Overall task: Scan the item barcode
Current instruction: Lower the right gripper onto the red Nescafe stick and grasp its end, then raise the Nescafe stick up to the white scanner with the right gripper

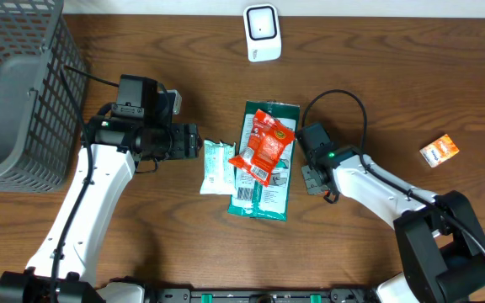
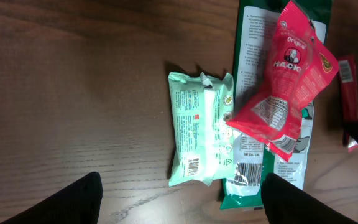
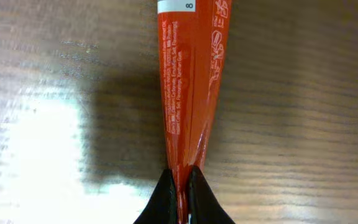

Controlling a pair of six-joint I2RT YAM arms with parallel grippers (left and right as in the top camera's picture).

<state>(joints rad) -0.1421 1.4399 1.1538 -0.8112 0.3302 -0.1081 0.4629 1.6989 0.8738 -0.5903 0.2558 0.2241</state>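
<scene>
While the right gripper (image 3: 180, 179) sits clamped on one end of a slim red packet (image 3: 188, 81), the scan is not yet made.
The packet sits mid-table, just right of the green bag (image 1: 263, 189); the left gripper (image 2: 179, 199) hangs wide apart just left of the pale green pack (image 2: 201, 127). I'd lift cleanly, then turn the barcode toward the white scanner (image 1: 262, 32) at the far edge.

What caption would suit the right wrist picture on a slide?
Right gripper pinched shut on the edge of a red packet, wooden table behind.
</scene>
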